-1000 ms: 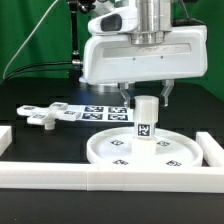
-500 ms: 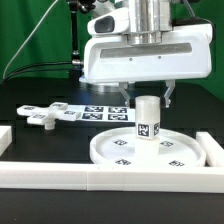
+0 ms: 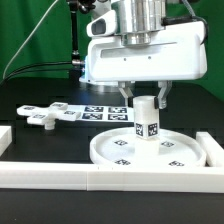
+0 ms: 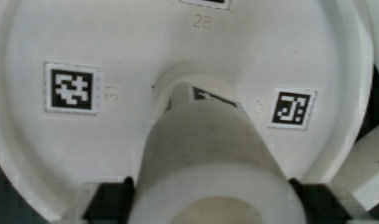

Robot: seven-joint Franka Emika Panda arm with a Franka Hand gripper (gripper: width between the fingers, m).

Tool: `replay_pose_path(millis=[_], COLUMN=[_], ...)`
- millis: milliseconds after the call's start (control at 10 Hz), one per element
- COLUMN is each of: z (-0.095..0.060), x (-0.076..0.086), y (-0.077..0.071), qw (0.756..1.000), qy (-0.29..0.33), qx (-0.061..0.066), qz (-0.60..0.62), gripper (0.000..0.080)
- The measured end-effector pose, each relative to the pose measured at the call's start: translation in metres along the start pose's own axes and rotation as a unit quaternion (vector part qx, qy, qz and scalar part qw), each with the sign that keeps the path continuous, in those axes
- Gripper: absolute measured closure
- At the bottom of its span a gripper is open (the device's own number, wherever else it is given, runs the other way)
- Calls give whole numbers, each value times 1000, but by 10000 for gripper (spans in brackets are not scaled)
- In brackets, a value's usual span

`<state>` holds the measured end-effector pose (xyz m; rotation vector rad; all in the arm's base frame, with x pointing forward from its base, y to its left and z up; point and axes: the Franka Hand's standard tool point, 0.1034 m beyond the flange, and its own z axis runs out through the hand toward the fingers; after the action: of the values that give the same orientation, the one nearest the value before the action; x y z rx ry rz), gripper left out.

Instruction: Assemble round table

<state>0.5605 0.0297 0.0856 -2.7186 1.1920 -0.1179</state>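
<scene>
With the gripper (image 3: pixel 145 100) pinching the cylinder leg (image 3: pixel 146 126), keep it upright and centred on the round disc (image 3: pixel 105 149) while twisting.

The disc (image 3: pixel 105 149) and leg (image 3: pixel 146 122) were white with small black-and-white square tags; the cross-shaped foot (image 3: pixel 42 116) was white too. The table (image 3: pixel 40 146) was black, the backdrop (image 3: pixel 30 30) green, the border rails (image 3: pixel 60 176) white.
</scene>
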Motion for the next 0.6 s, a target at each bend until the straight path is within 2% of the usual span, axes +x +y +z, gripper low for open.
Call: replay_pose_path(millis=[300,600], z=[0,1], x=[-3,-8], y=[0,-4], qw=[990,961], qy=[-11,-14], qx=[2,1], qz=[143,277], gripper=[392,392])
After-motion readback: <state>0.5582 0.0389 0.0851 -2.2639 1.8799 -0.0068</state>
